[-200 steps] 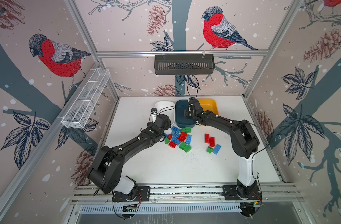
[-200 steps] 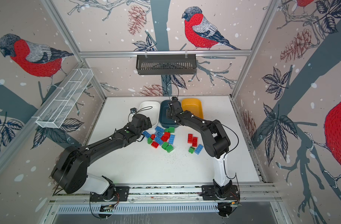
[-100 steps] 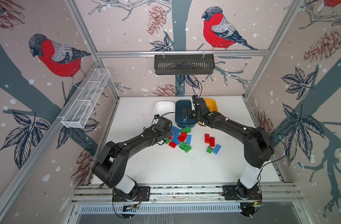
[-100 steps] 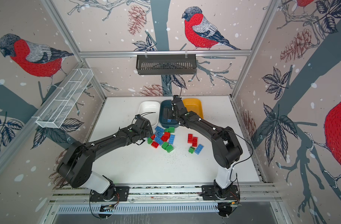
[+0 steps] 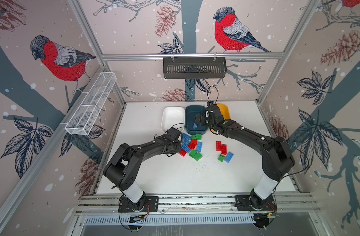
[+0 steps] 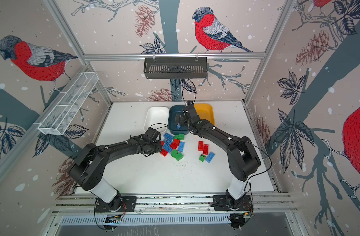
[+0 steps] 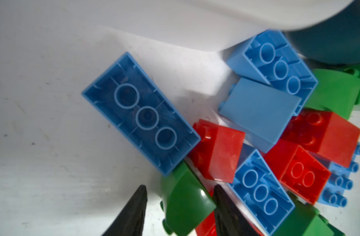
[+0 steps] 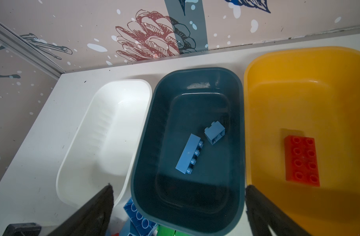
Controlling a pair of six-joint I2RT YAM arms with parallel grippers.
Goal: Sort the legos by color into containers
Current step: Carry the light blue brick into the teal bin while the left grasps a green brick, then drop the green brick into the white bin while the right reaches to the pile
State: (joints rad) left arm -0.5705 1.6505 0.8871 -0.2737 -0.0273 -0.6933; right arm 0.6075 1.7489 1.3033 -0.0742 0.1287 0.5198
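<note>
Since a second ago the right end effector (image 8: 179,187) has let go of its load. Its jaws now stand wide apart above the dark teal tub (image 8: 148,163), where an oblong blue brick (image 8: 189,154) and a square blue brick (image 8: 214,132) lie. The left end effector (image 7: 179,188) has come down onto the pile of legos (image 5: 190,144) on the table (image 5: 175,177). Its jaws are parted around a green brick (image 7: 187,206), with a gap showing at one finger. A red brick (image 8: 301,161) lies in the yellow tub (image 8: 277,98). The white tub (image 8: 105,132) stands just beside the teal one.

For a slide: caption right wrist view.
Open right claw over teal tub with two blue legos; red lego in yellow tub.
</note>
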